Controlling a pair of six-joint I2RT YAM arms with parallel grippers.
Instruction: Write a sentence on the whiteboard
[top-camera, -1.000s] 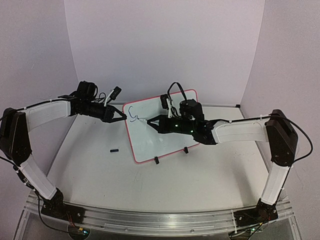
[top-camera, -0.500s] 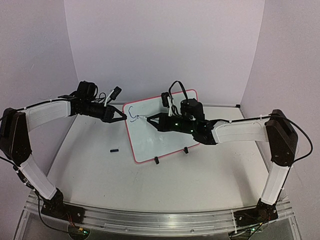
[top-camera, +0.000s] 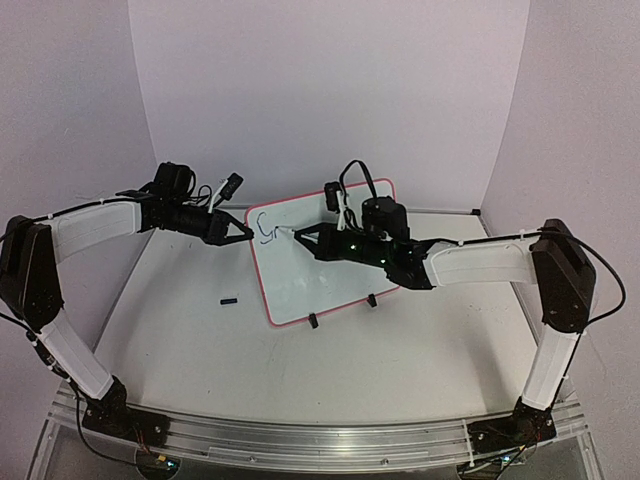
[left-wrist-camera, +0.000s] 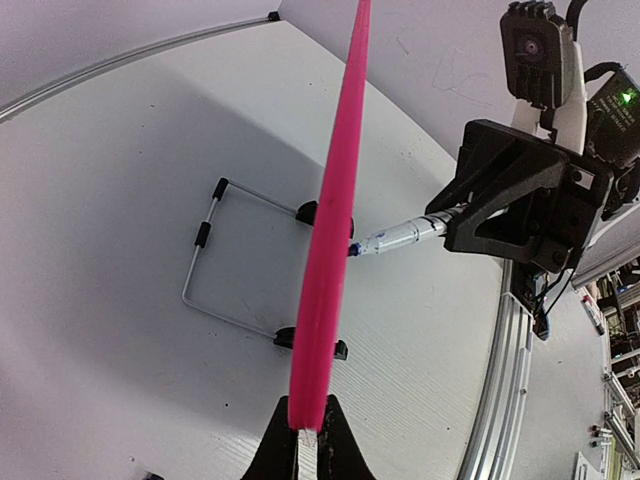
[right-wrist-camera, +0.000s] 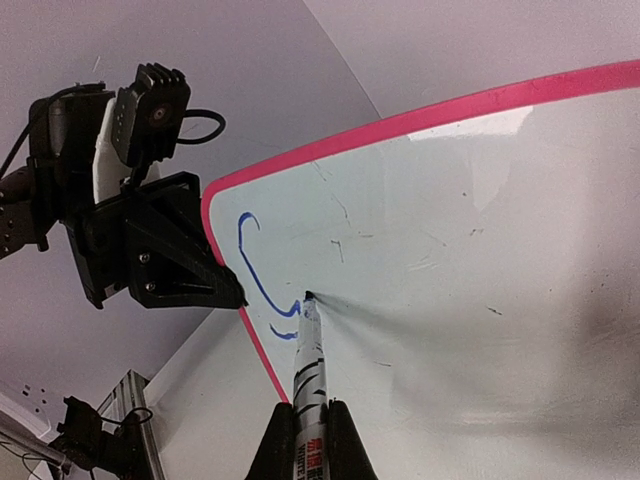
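Note:
The whiteboard (top-camera: 330, 265) with a red-pink frame stands tilted on black clip feet at mid-table. My left gripper (top-camera: 245, 235) is shut on its left edge, seen edge-on as a pink strip (left-wrist-camera: 335, 230) in the left wrist view. My right gripper (top-camera: 325, 243) is shut on a whiteboard marker (right-wrist-camera: 310, 375), its tip touching the board (right-wrist-camera: 480, 280) near the upper left corner. The sentence (right-wrist-camera: 262, 280) is only a first blue curved stroke with a short dash beside it; it also shows in the top view (top-camera: 266, 232).
A small black marker cap (top-camera: 229, 300) lies on the table left of the board. A wire stand (left-wrist-camera: 225, 260) props the board from behind. The purple backdrop walls close in at the back and sides.
My right gripper and the marker tip have moved slightly up and right along the board. The left arm and the board have not moved.

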